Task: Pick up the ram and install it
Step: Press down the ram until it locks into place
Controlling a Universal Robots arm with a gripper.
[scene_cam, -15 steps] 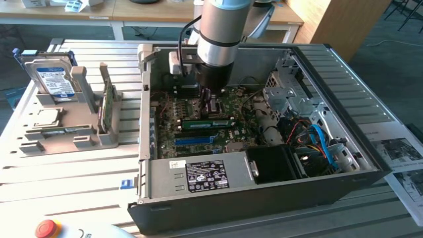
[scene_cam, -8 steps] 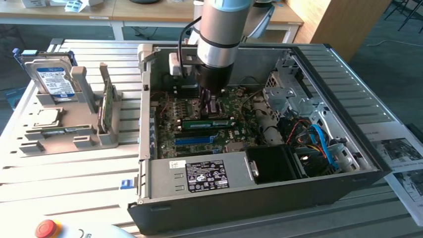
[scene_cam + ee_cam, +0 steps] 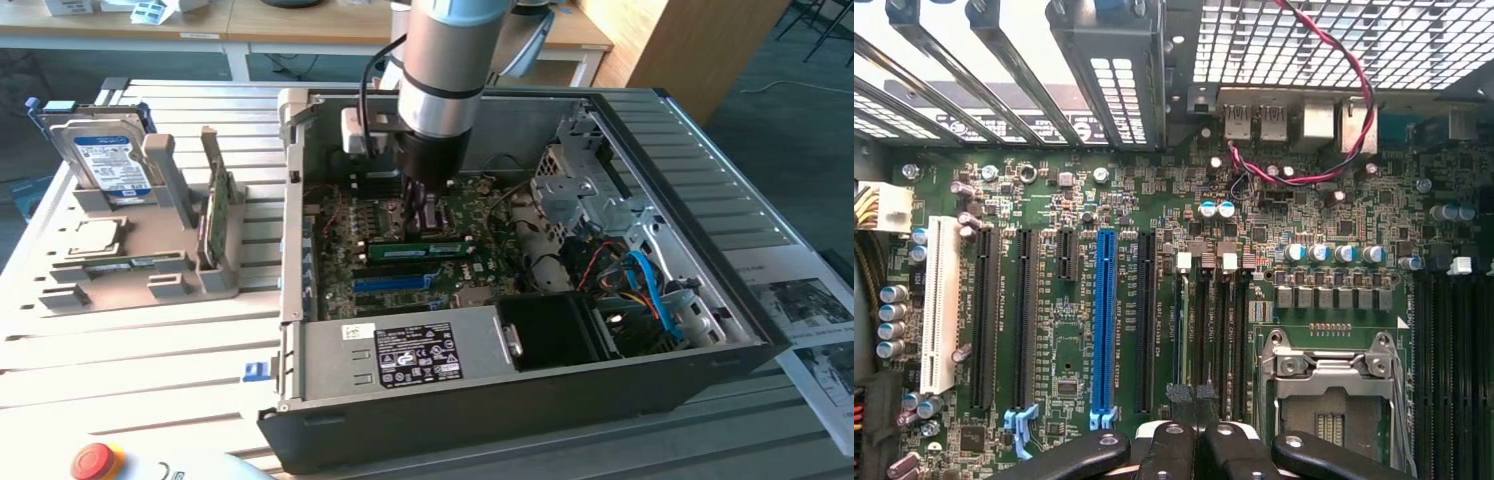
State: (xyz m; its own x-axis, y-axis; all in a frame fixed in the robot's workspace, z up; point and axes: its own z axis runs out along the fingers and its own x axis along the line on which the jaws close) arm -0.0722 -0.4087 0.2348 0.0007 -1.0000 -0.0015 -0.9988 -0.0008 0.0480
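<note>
Exterior view, end effector (image 3: 424, 212) low inside case (image 3: 747, 300), ram (image 3: 420, 245) below.

The robot arm (image 3: 447, 60) wears smooth, brushed silver metal with a soft sheen. The computer case (image 3: 534, 400) is matt black sheet metal outside, bare grey steel within, its rear panel a perforated metal grille (image 3: 1324, 40). The motherboard (image 3: 1054, 200) looks glossy green, with a shiny blue plastic slot (image 3: 1104, 320) and a white plastic one (image 3: 939, 300). The table (image 3: 134, 350) is pale ribbed metal.
</note>
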